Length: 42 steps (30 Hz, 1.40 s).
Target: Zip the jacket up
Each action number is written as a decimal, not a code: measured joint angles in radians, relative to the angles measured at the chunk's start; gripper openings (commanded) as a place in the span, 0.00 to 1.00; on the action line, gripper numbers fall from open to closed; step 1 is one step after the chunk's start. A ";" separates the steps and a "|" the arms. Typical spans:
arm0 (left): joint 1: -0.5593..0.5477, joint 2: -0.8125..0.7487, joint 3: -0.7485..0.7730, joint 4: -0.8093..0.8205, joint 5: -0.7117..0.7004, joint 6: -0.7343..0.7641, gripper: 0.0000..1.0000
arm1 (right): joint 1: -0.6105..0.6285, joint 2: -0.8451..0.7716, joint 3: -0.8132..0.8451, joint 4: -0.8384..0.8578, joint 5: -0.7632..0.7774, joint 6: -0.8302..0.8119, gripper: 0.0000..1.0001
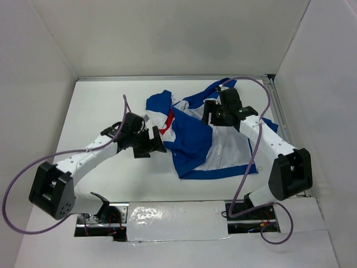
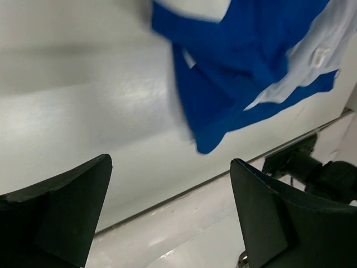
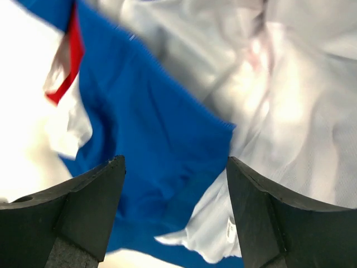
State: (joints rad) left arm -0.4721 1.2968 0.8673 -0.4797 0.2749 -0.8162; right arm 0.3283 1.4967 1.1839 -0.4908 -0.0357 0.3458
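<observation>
Over jacket (image 1: 192,142), right end effector (image 3: 174,167) agape; left end effector (image 2: 170,163) alongside.

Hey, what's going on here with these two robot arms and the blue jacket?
A small royal-blue fabric jacket with red and white panels lies crumpled and unzipped on the white table, white lining showing. The left gripper is beside one edge of it, the right gripper over the lining. Both are open, holding nothing.

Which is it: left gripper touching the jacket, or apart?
Apart. Left wrist view: left gripper open, bare table showing between it and the jacket.
</observation>
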 measured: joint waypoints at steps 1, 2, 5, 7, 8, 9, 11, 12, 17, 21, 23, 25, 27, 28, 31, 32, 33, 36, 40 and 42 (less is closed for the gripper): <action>0.000 0.029 0.032 0.009 0.004 0.000 0.99 | 0.002 -0.018 -0.015 0.006 -0.018 -0.015 0.80; 0.002 0.067 0.068 0.021 0.005 0.000 0.99 | 0.002 -0.024 -0.026 0.013 -0.038 -0.034 0.80; 0.011 0.224 0.203 0.050 0.004 -0.002 0.99 | 0.002 0.010 -0.032 0.032 -0.080 -0.102 0.81; 0.023 0.334 0.286 0.079 0.011 -0.002 0.98 | 0.002 0.058 -0.024 0.035 -0.085 -0.134 0.81; 0.033 0.385 0.320 0.089 0.019 -0.001 0.96 | 0.001 0.090 -0.014 0.034 -0.081 -0.146 0.81; 0.045 0.433 0.349 0.099 0.027 -0.002 0.94 | -0.002 0.122 -0.003 0.034 -0.079 -0.156 0.81; 0.072 0.515 0.399 0.099 0.037 -0.002 0.90 | -0.007 0.195 0.022 0.034 -0.079 -0.173 0.81; 0.082 0.547 0.419 0.098 0.039 -0.001 0.86 | -0.012 0.221 0.029 0.034 -0.083 -0.181 0.80; 0.117 0.683 0.517 0.095 0.051 0.015 0.24 | -0.025 0.267 0.031 0.026 -0.156 -0.221 0.28; 0.135 0.750 0.575 0.093 0.081 0.036 0.00 | 0.011 0.222 0.031 -0.011 -0.267 -0.203 0.00; 0.154 0.752 0.576 0.093 0.100 0.050 0.00 | 0.048 0.159 0.011 -0.026 -0.291 -0.184 0.00; 0.179 0.751 0.578 0.099 0.109 0.059 0.00 | 0.108 0.068 -0.006 -0.059 -0.297 -0.143 0.00; 0.196 0.750 0.578 0.103 0.109 0.067 0.00 | 0.172 -0.024 -0.005 -0.109 -0.331 -0.074 0.00; 0.204 0.747 0.578 0.102 0.109 0.076 0.00 | 0.199 -0.063 0.002 -0.133 -0.360 -0.037 0.00; 0.214 0.726 0.578 0.095 0.115 0.084 0.00 | 0.282 -0.138 0.010 -0.158 -0.450 0.105 0.00; 0.214 0.712 0.578 0.087 0.121 0.085 0.00 | 0.309 -0.159 0.003 -0.156 -0.465 0.151 0.00; 0.210 0.696 0.578 0.079 0.125 0.087 0.00 | 0.320 -0.175 -0.021 -0.142 -0.483 0.203 0.00; 0.206 0.652 0.577 0.066 0.126 0.107 0.00 | 0.318 -0.253 -0.169 -0.123 -0.487 0.338 0.06; 0.230 0.618 0.566 0.051 0.122 0.140 0.00 | 0.293 -0.336 -0.358 -0.155 -0.337 0.468 0.49; 0.250 0.618 0.566 0.051 0.108 0.163 0.11 | 0.291 -0.349 -0.411 -0.193 -0.266 0.502 0.63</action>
State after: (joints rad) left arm -0.2222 1.9152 1.4330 -0.4282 0.3832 -0.6529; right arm 0.6189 1.1473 0.7731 -0.6842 -0.3016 0.8478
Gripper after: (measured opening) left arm 0.041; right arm 0.497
